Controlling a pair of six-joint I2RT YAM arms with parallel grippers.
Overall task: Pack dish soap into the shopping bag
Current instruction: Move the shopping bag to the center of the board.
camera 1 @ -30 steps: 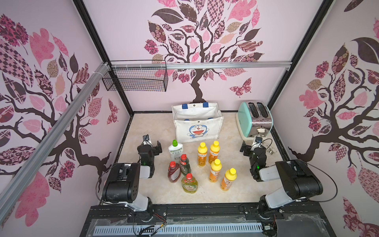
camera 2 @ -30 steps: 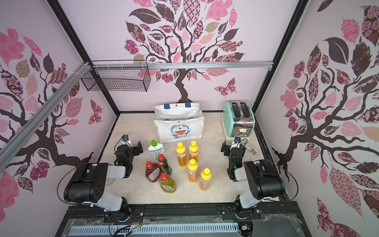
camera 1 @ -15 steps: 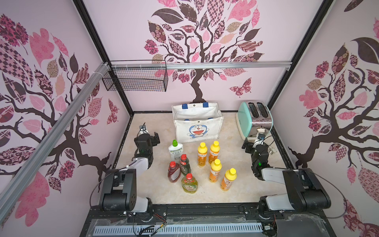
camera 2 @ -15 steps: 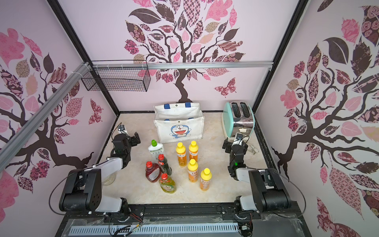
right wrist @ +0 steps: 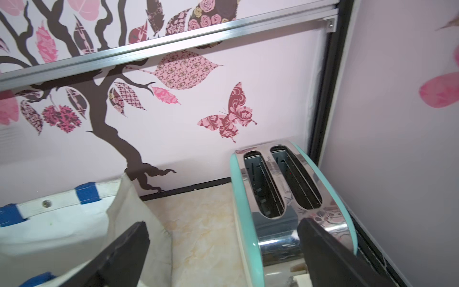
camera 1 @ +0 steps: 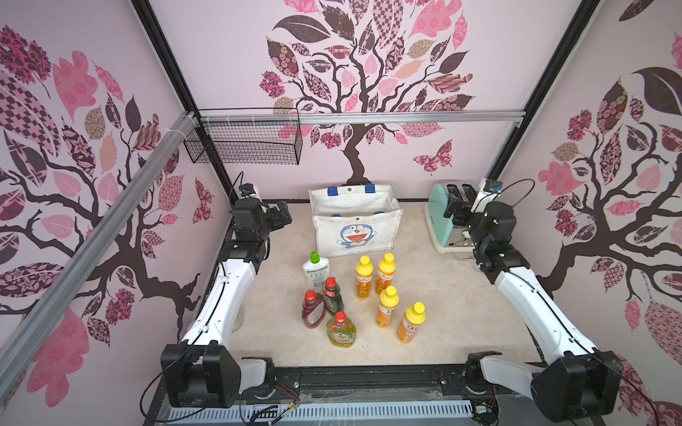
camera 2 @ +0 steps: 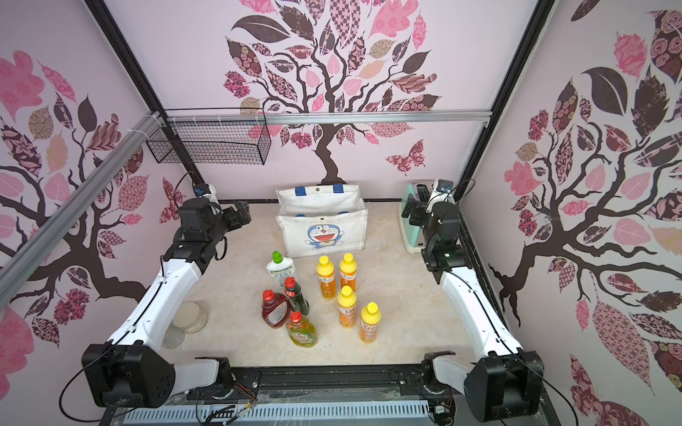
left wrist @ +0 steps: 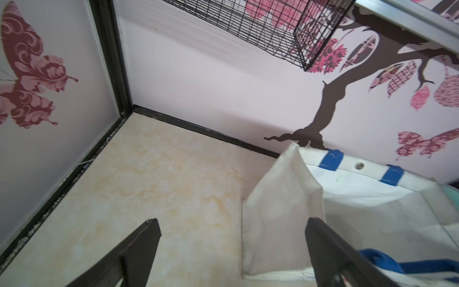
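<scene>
While the left gripper (left wrist: 232,222) and right gripper (right wrist: 221,222) gape empty, the dish soap (camera 1: 386,306) stands upright; caps (camera 1: 364,261) up.

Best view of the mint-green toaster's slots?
Right wrist: the mint-green chrome-topped toaster is close, both slots visible. In both top views it is small, partly behind the right arm. Left wrist catches only a mint sliver.

Both top views look down from high up front; the wrist cameras, low and close, face the back wall (left wrist: 211,74), sharing the shopping bag (left wrist: 280,211).
</scene>
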